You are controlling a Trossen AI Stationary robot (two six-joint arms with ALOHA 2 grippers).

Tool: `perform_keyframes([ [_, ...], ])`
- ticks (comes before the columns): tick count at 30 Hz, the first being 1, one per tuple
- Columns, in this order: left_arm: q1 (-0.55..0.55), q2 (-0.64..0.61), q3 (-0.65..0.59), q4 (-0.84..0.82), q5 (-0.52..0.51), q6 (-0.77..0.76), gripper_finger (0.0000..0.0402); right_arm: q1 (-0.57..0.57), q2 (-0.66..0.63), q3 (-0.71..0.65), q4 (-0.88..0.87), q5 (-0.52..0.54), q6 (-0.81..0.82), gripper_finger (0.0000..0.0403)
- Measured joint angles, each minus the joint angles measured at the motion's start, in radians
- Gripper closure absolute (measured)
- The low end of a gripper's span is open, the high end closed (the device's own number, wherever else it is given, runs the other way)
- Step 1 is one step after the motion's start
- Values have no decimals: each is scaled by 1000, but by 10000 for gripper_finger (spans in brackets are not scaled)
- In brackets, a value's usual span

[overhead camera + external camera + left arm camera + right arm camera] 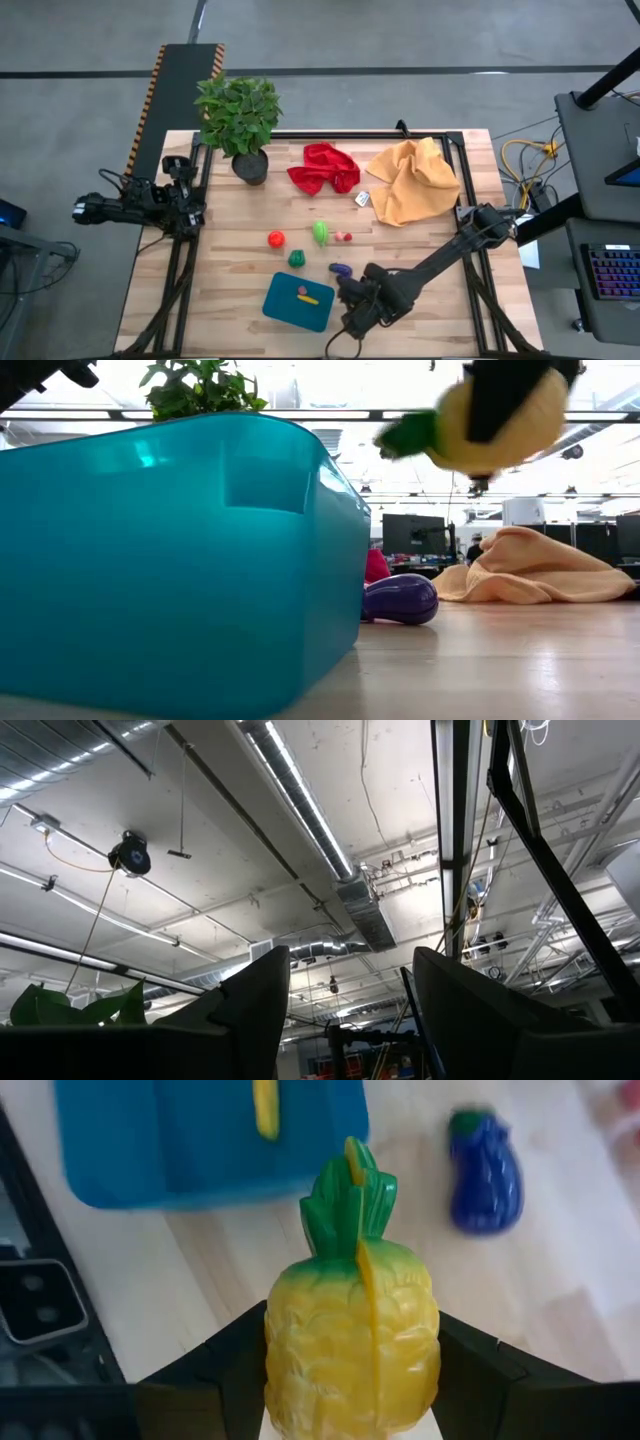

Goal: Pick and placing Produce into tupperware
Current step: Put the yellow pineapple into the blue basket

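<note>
The teal tupperware (298, 300) stands near the table's front edge with a yellow piece (312, 297) and a small red piece (301, 291) inside. My right gripper (352, 303) is just right of it, shut on a yellow toy pineapple (350, 1330) with a green crown. A purple eggplant (341, 269), a dark green piece (297, 258), a red piece (275, 239), a light green piece (321, 233) and a pink piece (343, 237) lie on the table. My left gripper (350, 1020) is open and empty over the table's left edge, pointing up. My right gripper pinches the pineapple's yellow body (300, 1350) between its two fingers (225, 1365), one on each side. The fingers come from above, as the low view shows. The pineapple (490, 415) hangs clear of the table, lying about level, its green crown (348, 1205) toward the tupperware.
A potted plant (240, 115) stands at the far left of the table. A red cloth (325, 167) and a yellow cloth (412, 180) lie at the far side, with a small white tag (362, 199) between them. Bare wood lies right of the eggplant.
</note>
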Motion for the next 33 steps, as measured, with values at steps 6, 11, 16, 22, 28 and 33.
perform_keyframes([
  [6, 0, 0, 0, 0, 0, 0, 202, 0, -1, 46, 42, 142, -111, 193],
  [11, 0, 0, 0, 0, 0, 0, 202, -2, -1, 35, 170, 262, -273, 193],
  [16, 0, 0, 0, 0, 0, 0, 202, -21, -1, 8, 304, 263, -371, 193],
  [22, 0, 0, 0, 8, 0, 0, 202, -52, 9, -59, 443, 262, -428, 193],
  [28, 0, 0, 0, 7, 0, 0, 202, -78, 39, -92, 498, 256, -427, 193],
  [33, 0, 0, 0, 8, 0, 0, 202, -82, 73, -92, 541, 217, -424, 193],
])
